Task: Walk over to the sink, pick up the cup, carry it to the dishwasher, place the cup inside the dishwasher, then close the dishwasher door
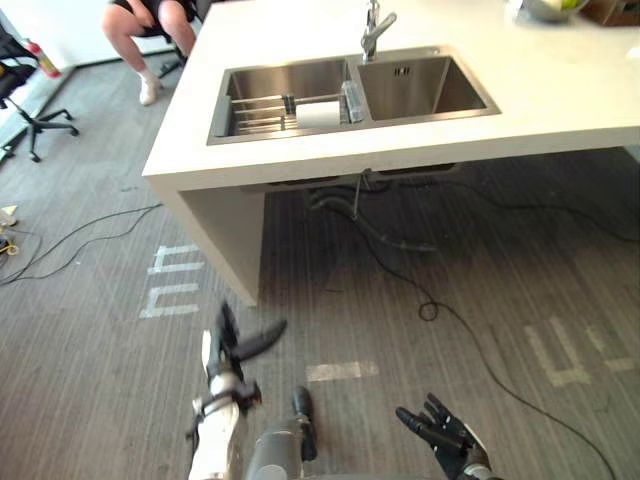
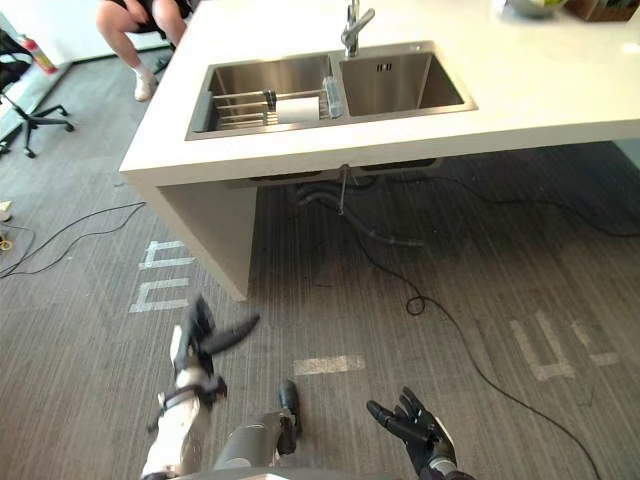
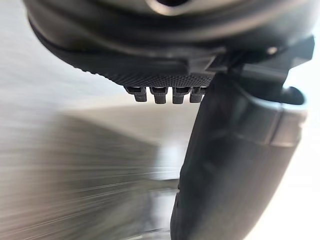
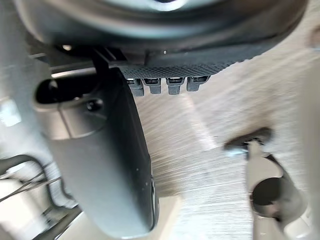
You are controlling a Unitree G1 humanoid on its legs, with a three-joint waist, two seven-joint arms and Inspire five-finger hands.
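A white cup (image 1: 320,113) lies on its side on a wire rack (image 1: 262,110) in the left basin of a steel double sink (image 1: 420,85), set in a white counter (image 1: 560,95). My left hand (image 1: 240,345) hangs low over the carpet, well short of the counter, fingers straight and holding nothing; its thumb (image 3: 235,165) shows in the left wrist view. My right hand (image 1: 445,430) is near the lower edge, fingers spread and empty, with its thumb (image 4: 100,160) in the right wrist view.
A faucet (image 1: 372,30) stands behind the sink. A person (image 1: 150,25) sits at the counter's far left corner, beside an office chair (image 1: 30,100). Cables (image 1: 430,300) trail over the grey carpet under and before the counter. A bowl (image 1: 545,8) rests at the counter's far right.
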